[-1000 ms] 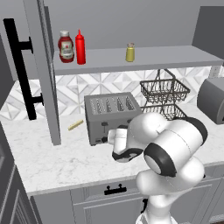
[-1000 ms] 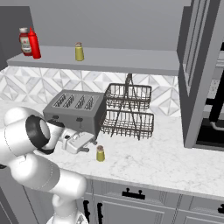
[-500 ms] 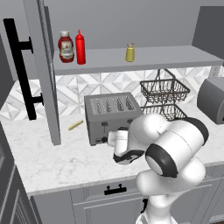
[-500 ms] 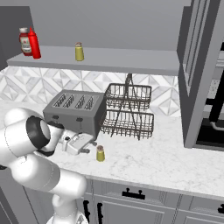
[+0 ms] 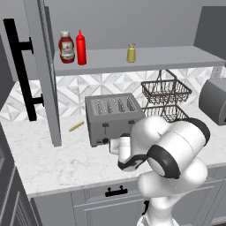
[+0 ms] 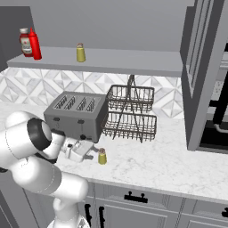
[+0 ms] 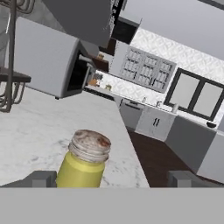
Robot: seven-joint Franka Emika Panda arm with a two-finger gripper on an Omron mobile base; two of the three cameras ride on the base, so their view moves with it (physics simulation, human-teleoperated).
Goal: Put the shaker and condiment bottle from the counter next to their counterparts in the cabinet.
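We see a white marble counter [image 6: 178,164] running across the middle of both base views, with a grey shelf [image 5: 176,57] of the cabinet above it. In the right base view the gripper [image 6: 91,151] sits at centre left, low over the counter, reaching sideways toward the shaker [image 6: 102,156], which stands upright just beside its tips, close to the counter's front edge. In the hand view the shaker [image 7: 85,164] rises at bottom centre between the two dark fingertips [image 7: 41,178], which stand apart on either side of it; whether they touch it we cannot tell. To the right of the shaker in the right base view the marble lies open as far as the tall grey panel at the right. Behind it stand a grey toaster [image 6: 78,115] and a two-tier wire basket [image 6: 130,113]. In the left base view the arm's white body covers the counter at lower centre, and a small tan stick [image 5: 76,126] lies on the marble left of the toaster. In the upper left of that view the red bottle [image 5: 80,47] stands on the shelf, touching or just beside the ketchup bottle [image 5: 66,46], whose pale label is too small to read. The yellow shaker [image 5: 131,53] stands alone mid-shelf, with open shelf on both sides. The cabinet door [image 5: 44,70] hangs open at left, its black handle [image 5: 20,70] facing us.
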